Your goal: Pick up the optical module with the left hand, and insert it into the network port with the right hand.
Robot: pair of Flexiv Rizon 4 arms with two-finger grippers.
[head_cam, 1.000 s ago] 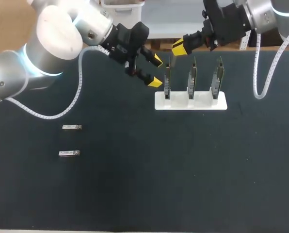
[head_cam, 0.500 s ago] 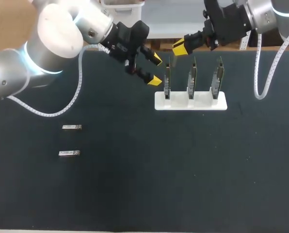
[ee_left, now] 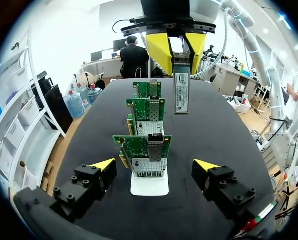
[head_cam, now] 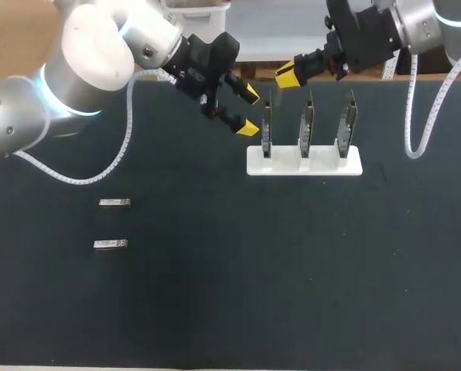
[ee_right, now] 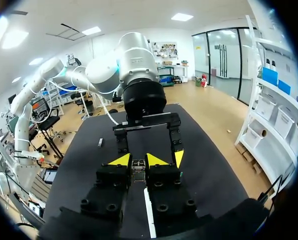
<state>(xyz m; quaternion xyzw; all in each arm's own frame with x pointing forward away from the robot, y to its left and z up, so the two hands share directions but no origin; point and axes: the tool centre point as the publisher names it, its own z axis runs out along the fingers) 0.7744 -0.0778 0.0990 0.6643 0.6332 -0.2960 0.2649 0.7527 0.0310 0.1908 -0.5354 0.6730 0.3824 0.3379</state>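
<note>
fingers (ee_left: 160, 47) of the right hand (ee_left: 175, 50) pinch the optical module (ee_left: 181, 92) near the upright cards (ee_left: 149, 107), hiding its top end. left hand (head_cam: 249, 112) gapes wide, empty, beside the rack (head_cam: 304, 161).

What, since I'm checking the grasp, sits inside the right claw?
An optical module, clamped between the right claw's yellow tips, its free end sticking out past them. The gripped end is covered by the fingers.

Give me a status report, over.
Left gripper open, empty, beside the card stand. Right gripper shut on optical module, poised by the end network card. Nothing seen between them.
</note>
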